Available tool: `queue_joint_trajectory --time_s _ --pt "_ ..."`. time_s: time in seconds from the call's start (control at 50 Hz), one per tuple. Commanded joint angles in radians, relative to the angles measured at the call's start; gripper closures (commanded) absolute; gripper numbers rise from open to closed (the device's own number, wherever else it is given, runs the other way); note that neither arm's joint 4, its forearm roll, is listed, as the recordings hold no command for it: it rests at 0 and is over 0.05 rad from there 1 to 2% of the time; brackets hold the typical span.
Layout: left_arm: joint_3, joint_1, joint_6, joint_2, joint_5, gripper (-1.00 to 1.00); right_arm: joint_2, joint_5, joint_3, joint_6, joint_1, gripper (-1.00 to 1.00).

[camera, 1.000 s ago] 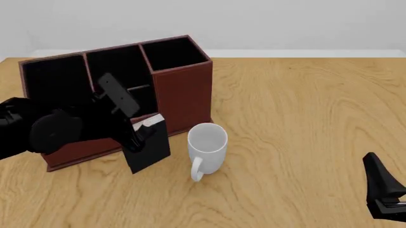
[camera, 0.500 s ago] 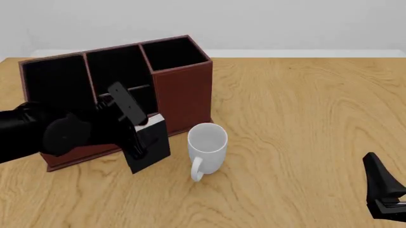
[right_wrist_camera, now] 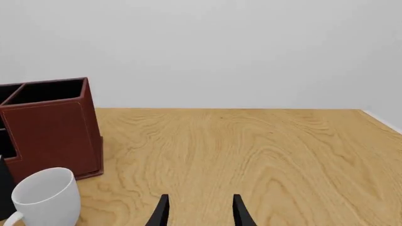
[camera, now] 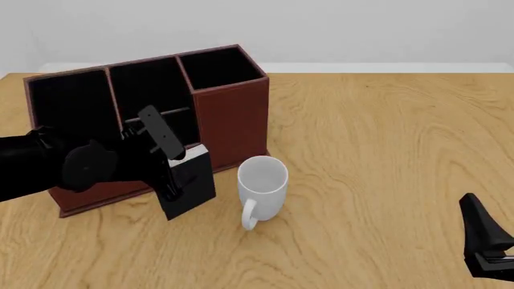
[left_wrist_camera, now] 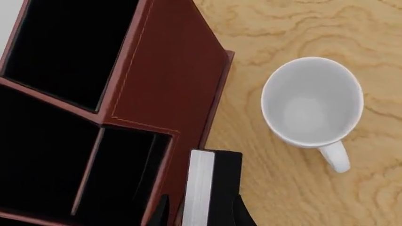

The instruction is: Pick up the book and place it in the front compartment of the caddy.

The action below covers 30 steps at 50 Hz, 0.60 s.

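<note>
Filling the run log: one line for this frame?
left gripper: shut on book | book: upright outside caddy, beside mug | right gripper: open, idle

Front view: fixed, high on the arms' side, facing forward and down across the desk (camera: 377,150) toward the far wall. Left wrist view: close, straight down onto the caddy (left_wrist_camera: 169,80), the book (left_wrist_camera: 210,186) and the mug (left_wrist_camera: 312,101). Right wrist view: low and farther off, level over the desk. Shared by all three: caddy corner and mug.
</note>
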Motion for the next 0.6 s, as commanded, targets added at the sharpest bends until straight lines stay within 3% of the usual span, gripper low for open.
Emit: queue_joint_trajectory --time_s 0.02,0.4,0.42,0.46,0.6 --pt "-0.008 0.012 0.021 0.016 0.006 -1.00 0.000 0.000 0.000 0.000 0.000 -1.00" --pt "-0.005 0.016 0.055 0.025 -0.005 -1.00 0.000 0.000 0.000 0.000 0.000 -1.00" --pt "0.007 0.027 0.081 0.016 -0.029 1.00 0.000 0.000 0.000 0.000 0.000 -1.00" --pt "0.023 -0.029 0.051 -0.030 0.018 1.00 0.000 0.000 0.000 0.000 0.000 -1.00" --pt "-0.026 -0.002 0.094 -0.044 0.056 1.00 0.000 0.000 0.000 0.000 0.000 -1.00"
